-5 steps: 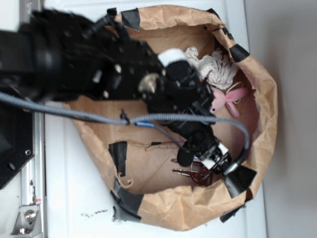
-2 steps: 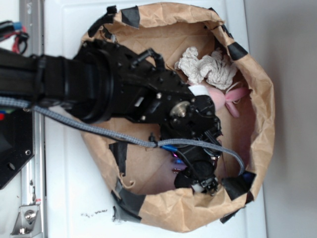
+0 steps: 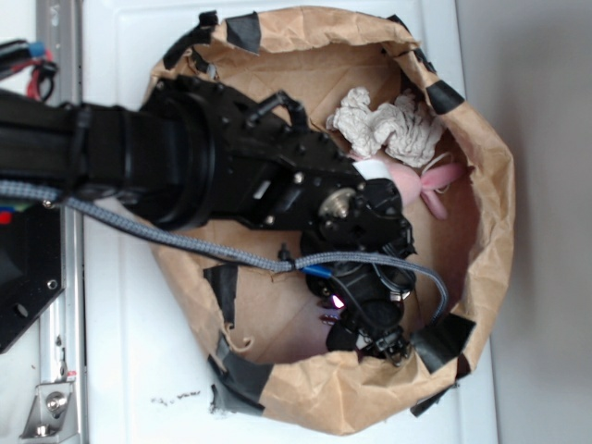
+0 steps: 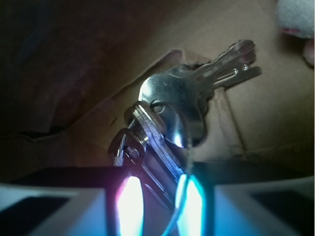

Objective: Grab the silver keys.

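The silver keys [image 4: 177,96] lie on the brown paper floor of the bag, several shiny keys on one ring, blades pointing up and right in the wrist view. My gripper [image 4: 160,194] is down over the ring end, and one key sits between the two glowing pads [image 4: 130,201]. The jaws stand close together on it. In the exterior view the gripper [image 3: 375,331] is low in the bag's lower right part and hides nearly all of the keys.
The brown paper bag [image 3: 495,194] has a tall crumpled rim with black tape patches [image 3: 222,291]. A white cloth [image 3: 384,125] and a pink plush toy [image 3: 433,180] lie at the upper right inside it. The bag stands on a white surface [image 3: 120,324].
The arm has swung down and right into the bag, and the gripper has dropped onto the keys. In the last half second it barely moved.
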### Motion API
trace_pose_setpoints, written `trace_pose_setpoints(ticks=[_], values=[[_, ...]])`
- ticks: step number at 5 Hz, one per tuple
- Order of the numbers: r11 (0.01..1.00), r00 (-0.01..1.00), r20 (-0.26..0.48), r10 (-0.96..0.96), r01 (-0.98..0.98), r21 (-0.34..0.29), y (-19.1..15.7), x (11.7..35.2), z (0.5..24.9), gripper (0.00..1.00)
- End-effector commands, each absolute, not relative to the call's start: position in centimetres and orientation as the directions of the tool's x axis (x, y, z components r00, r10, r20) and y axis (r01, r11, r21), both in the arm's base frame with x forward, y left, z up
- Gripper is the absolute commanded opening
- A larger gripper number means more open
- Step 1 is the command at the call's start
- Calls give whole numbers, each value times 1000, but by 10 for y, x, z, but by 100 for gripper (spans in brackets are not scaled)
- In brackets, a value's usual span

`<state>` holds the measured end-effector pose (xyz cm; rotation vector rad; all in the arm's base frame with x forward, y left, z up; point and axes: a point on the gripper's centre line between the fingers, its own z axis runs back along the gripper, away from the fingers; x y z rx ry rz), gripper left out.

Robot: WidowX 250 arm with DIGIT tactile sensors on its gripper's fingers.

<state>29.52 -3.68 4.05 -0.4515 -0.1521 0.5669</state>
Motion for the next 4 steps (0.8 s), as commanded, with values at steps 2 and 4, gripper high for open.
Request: trace_pose_setpoints(ticks=[2, 4], values=[[690, 745, 98, 660, -550, -471, 28, 281, 132, 0], [739, 732, 158, 662, -603, -300, 32, 260, 156, 0]])
